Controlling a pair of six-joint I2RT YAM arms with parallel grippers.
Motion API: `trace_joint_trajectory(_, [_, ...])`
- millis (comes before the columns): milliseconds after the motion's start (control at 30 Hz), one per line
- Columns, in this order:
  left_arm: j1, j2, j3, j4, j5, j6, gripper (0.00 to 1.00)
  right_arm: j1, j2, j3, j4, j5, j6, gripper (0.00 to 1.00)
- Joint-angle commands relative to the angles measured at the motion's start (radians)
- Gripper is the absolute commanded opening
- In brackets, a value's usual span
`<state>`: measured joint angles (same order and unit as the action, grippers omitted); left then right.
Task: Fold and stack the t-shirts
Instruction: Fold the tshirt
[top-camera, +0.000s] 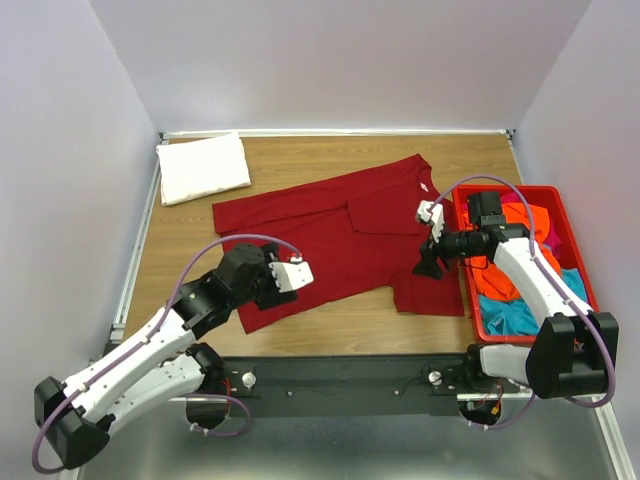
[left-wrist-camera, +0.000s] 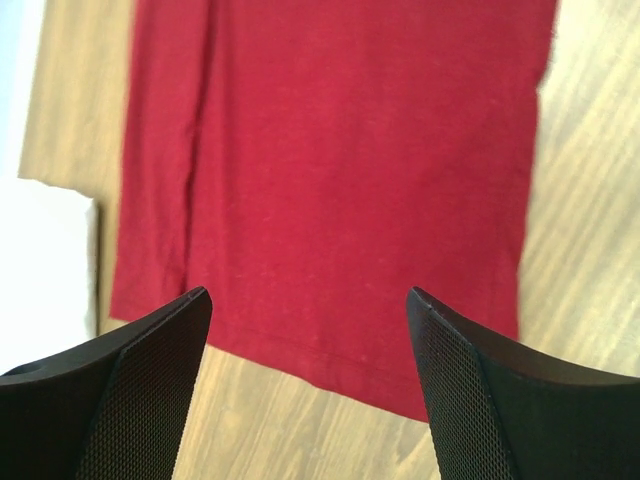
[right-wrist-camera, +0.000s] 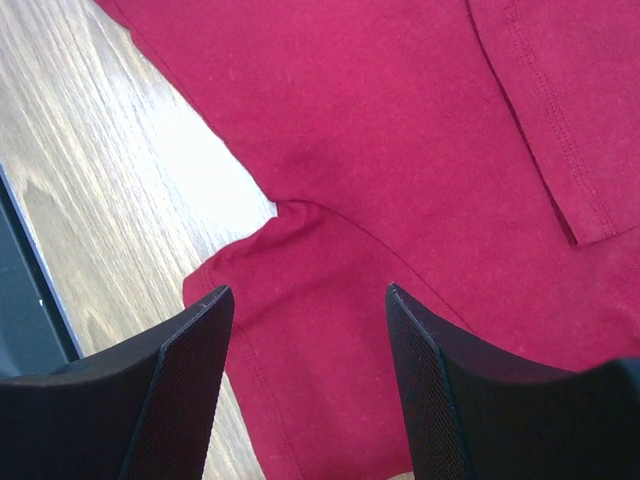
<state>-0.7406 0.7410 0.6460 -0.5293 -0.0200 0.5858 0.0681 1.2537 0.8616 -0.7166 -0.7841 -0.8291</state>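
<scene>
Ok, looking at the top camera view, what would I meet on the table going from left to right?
folded white t-shirt → dark red t-shirt, spread out → red bin

Dark red t-shirt (top-camera: 340, 235): matt cloth, fine knit, stitched hems. White t-shirt (top-camera: 203, 167): soft matt cloth, smooth. Orange t-shirt (top-camera: 500, 285) & teal t-shirt (top-camera: 510, 318): matt cloth, crumpled. Bin (top-camera: 540, 190): rigid red plastic, slight gloss. Surface (top-camera: 300, 155): wood w/ visible grain, satin sheen. Left fingers (left-wrist-camera: 150, 390) & right fingers (right-wrist-camera: 180, 390): black, matt, pads w/ fine dotted texture. Arm shells (top-camera: 130, 365): smooth white plastic.
</scene>
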Motion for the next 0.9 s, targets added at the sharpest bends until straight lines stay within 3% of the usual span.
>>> trace_joint_trajectory(0, [-0.072, 0.049, 0.024, -0.015, -0.072, -0.030, 0.86, -0.007, 0.000, -0.012, 0.019, 0.019, 0.010, 0.69])
trace_joint_trajectory(433, [-0.272, 0.222, 0.152, -0.060, -0.176, -0.210, 0.85, -0.005, 0.012, -0.010, 0.026, 0.039, 0.021, 0.70])
trace_joint_trajectory(700, [-0.281, 0.227, 0.230, -0.038, -0.256, -0.329, 0.86, -0.005, 0.016, -0.010, 0.031, 0.051, 0.027, 0.70])
trace_joint_trajectory(867, [-0.269, 0.201, 0.290, 0.006, -0.441, -0.372, 0.89, -0.014, 0.009, -0.009, 0.051, 0.080, 0.061, 0.70])
